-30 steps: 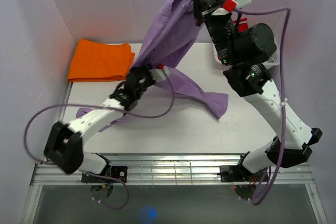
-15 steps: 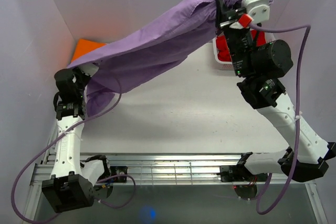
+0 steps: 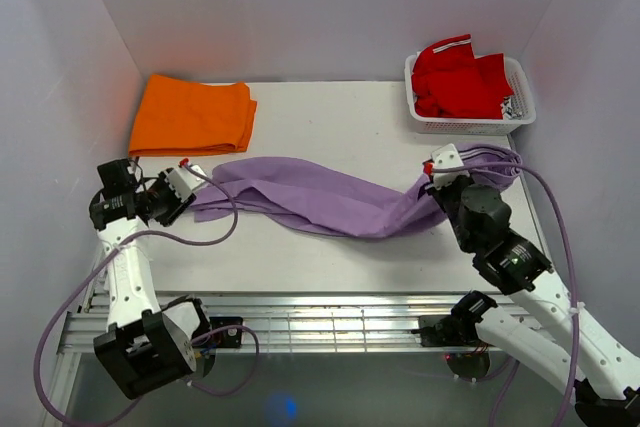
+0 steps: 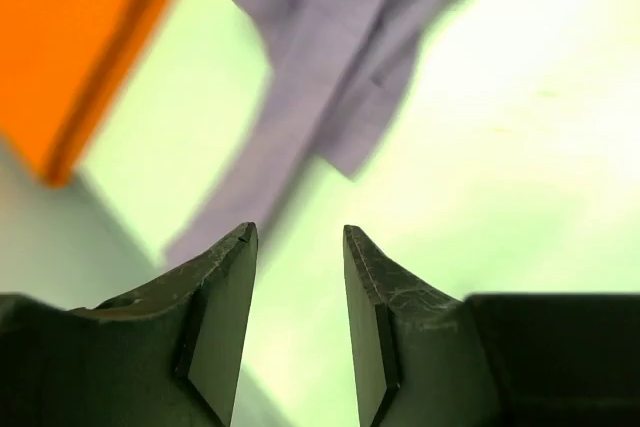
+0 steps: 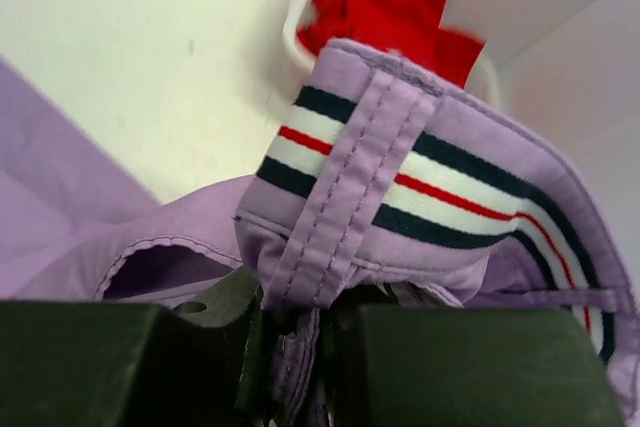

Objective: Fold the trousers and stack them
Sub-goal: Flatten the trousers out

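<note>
Trousers [image 3: 320, 197] — lilac, soft, thin — lie in a long rumpled band across the middle of the top view, on the white table [image 3: 330, 257]. The legs are bunched together, running from centre-left to centre-right. The leg ends taper to a flat tongue just beside my left claw [image 3: 183, 187]. Its jaws stand apart with nothing between them. In the left wrist view the cloth lies blurred at upper middle, beyond the tips. My right claw [image 5: 300, 322] is clamped on the waistband [image 5: 470, 187] — lilac with dark, white and red stripes, crossed by a stitched belt loop [image 5: 345, 187]. Orange folded garment [image 3: 190, 115] at upper left. Red garment [image 3: 460, 75] sits in a white basket [image 3: 522, 115], upper right.
</note>
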`<action>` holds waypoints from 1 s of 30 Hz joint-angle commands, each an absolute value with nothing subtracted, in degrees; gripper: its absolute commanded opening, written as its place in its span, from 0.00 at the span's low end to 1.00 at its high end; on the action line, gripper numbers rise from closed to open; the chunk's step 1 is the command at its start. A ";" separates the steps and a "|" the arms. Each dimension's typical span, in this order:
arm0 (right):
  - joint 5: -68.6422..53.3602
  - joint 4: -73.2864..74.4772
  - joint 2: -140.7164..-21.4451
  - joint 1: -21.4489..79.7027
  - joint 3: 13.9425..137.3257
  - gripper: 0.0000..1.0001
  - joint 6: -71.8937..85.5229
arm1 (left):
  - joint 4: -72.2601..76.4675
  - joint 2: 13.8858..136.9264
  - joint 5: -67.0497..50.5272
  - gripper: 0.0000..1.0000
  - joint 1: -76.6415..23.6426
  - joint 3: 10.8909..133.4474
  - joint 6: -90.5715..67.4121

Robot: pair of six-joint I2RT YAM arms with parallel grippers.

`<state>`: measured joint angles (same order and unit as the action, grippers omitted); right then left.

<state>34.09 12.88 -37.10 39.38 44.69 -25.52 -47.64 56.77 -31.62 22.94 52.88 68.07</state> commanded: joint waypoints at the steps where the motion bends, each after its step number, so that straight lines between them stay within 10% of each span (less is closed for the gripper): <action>1: 36.04 24.05 -35.95 38.32 40.53 0.16 -22.06 | -61.00 61.41 -43.41 0.52 23.03 52.47 75.33; 6: 33.84 31.19 -38.75 35.34 42.44 0.79 -22.49 | -67.21 69.07 -44.38 0.62 23.03 58.52 73.03; 9: 33.05 32.70 -38.15 33.49 43.77 0.91 -26.26 | -69.60 72.94 -42.46 0.73 23.11 61.78 73.47; 15: 23.31 39.27 -35.16 32.17 49.47 0.98 -41.82 | -65.14 81.02 -36.84 0.91 23.12 63.72 71.81; 30: -2.81 44.04 -59.82 30.15 57.92 0.91 -59.14 | -50.38 100.10 -28.66 0.88 21.53 67.42 68.21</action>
